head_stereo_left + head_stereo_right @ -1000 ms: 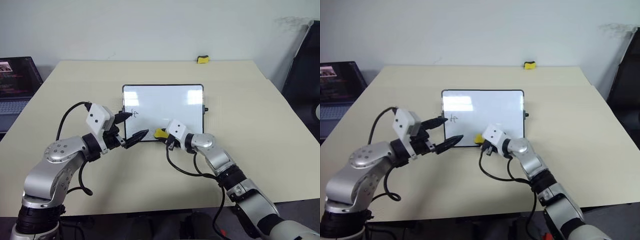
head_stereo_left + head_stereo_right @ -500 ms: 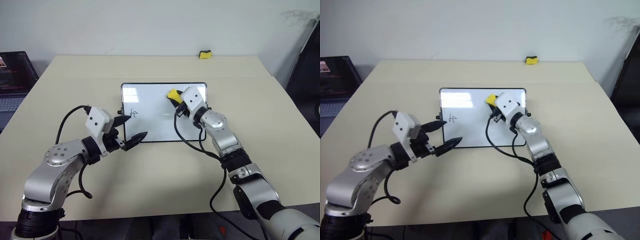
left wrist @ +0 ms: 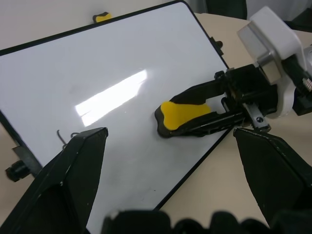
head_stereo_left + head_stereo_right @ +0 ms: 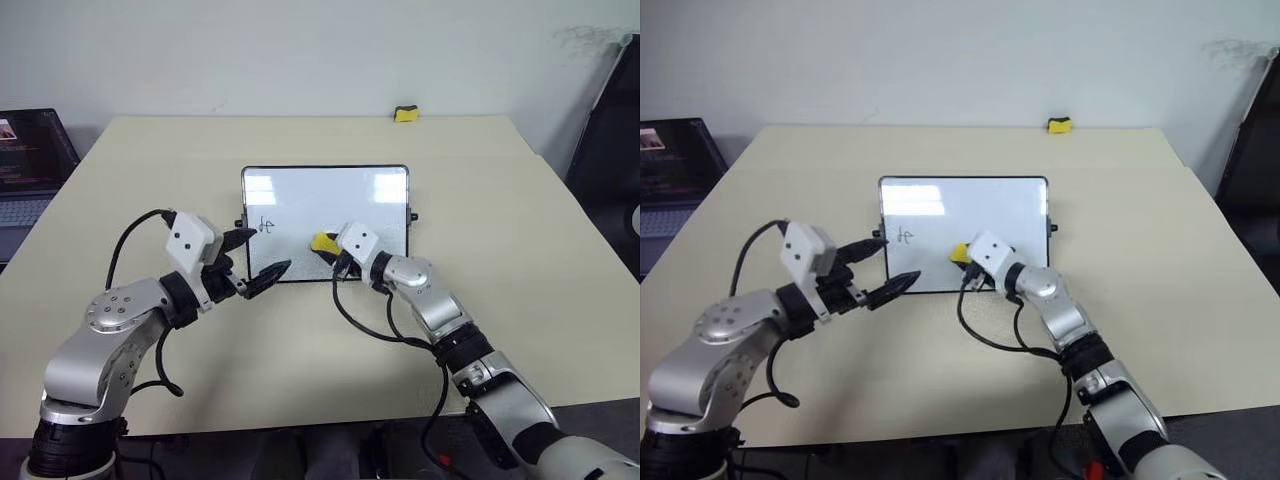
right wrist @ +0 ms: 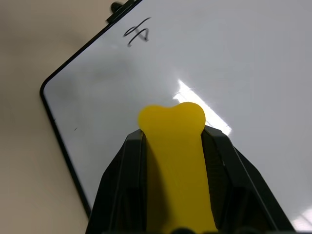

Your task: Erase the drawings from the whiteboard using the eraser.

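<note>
The whiteboard [image 4: 345, 200] lies flat at the middle of the table. One of the drawings, a small black scribble [image 4: 266, 224], sits near its left edge; the scribble [image 5: 138, 32] is also in the right wrist view. My right gripper [image 4: 326, 247] is shut on the yellow eraser [image 4: 322, 241], which rests on the board's near middle, to the right of the scribble. Its black fingers [image 5: 122, 165] clamp the eraser [image 5: 173, 141] from both sides. My left gripper [image 4: 269, 250] stands open over the board's near left corner, holding nothing.
A second yellow block [image 4: 406, 115] lies at the table's far edge. A laptop [image 4: 30, 160] stands off the table's left side and a dark object [image 4: 612, 130] off its right. Bare tabletop [image 4: 500, 230] surrounds the board.
My right gripper swept the eraser from the board's near edge up to its far right part, then back down to the near middle. The left gripper stayed put.
</note>
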